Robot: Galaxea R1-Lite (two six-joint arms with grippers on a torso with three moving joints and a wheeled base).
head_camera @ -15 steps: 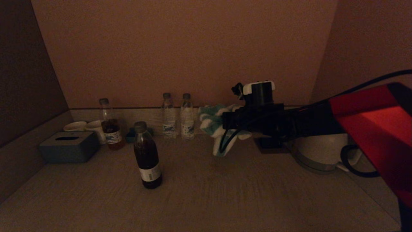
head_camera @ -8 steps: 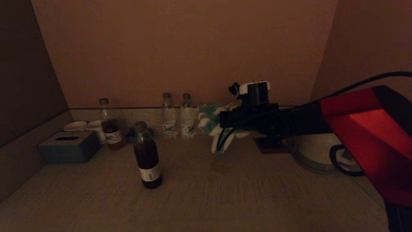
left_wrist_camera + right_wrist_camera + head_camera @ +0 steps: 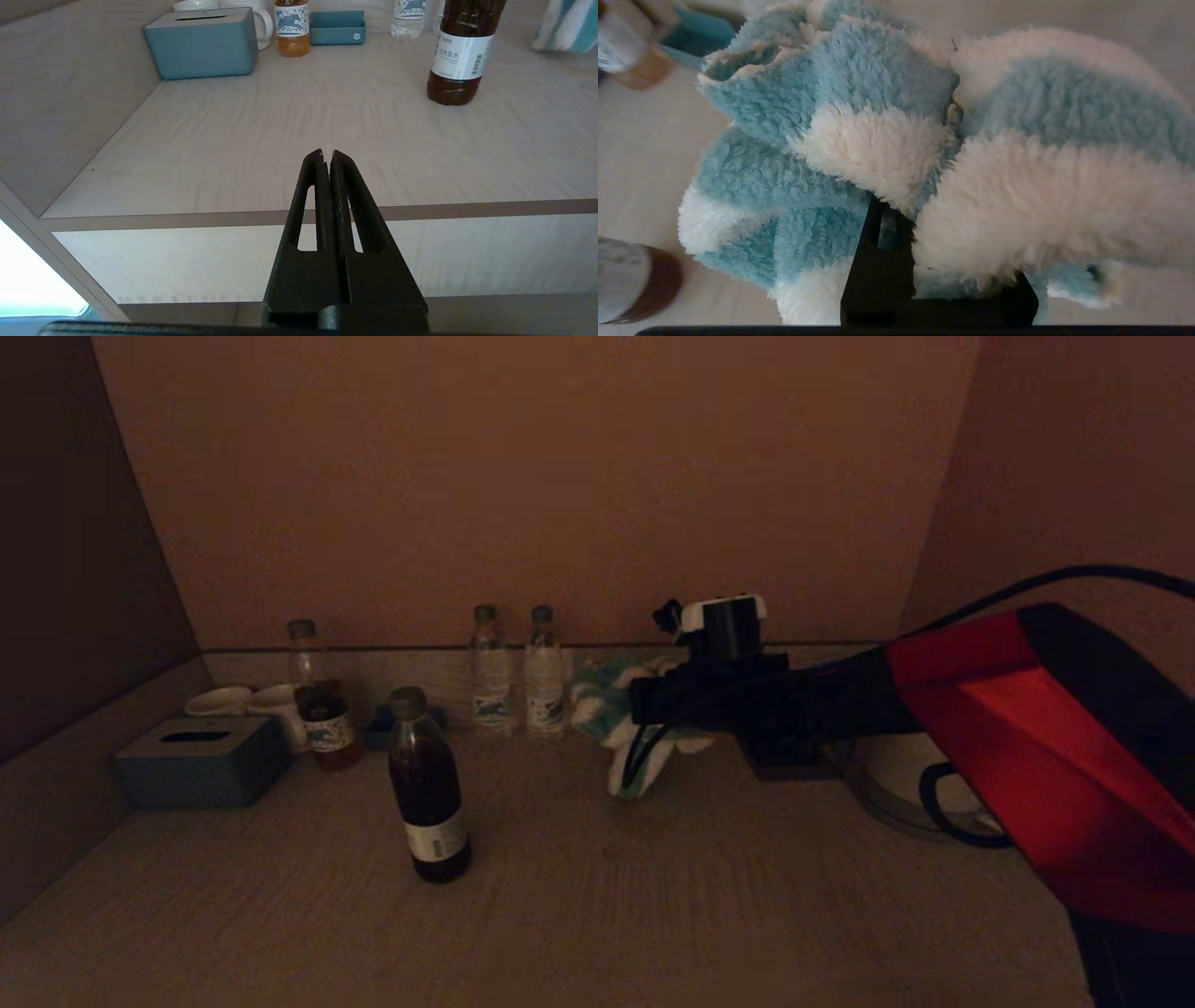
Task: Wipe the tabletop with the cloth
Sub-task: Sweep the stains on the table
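My right gripper (image 3: 644, 702) is shut on a fluffy blue-and-white striped cloth (image 3: 616, 719), held low at the back middle of the pale wooden tabletop (image 3: 653, 896). The cloth's hanging end reaches down to the tabletop. In the right wrist view the cloth (image 3: 924, 154) fills the frame and covers my fingertips. My left gripper (image 3: 327, 156) is shut and empty, parked before the table's front edge, out of the head view. The cloth's corner (image 3: 567, 25) shows in the left wrist view.
A dark tea bottle (image 3: 428, 784) stands left of centre. Two water bottles (image 3: 513, 672), an amber bottle (image 3: 319, 695), white cups (image 3: 247, 702), a small blue tray (image 3: 337, 28) and a grey-blue tissue box (image 3: 201, 761) line the back left. A white kettle (image 3: 901, 784) sits at right.
My right arm has lowered the cloth and shifted slightly left; the cloth's hanging end now reaches the tabletop. The left arm has not moved.
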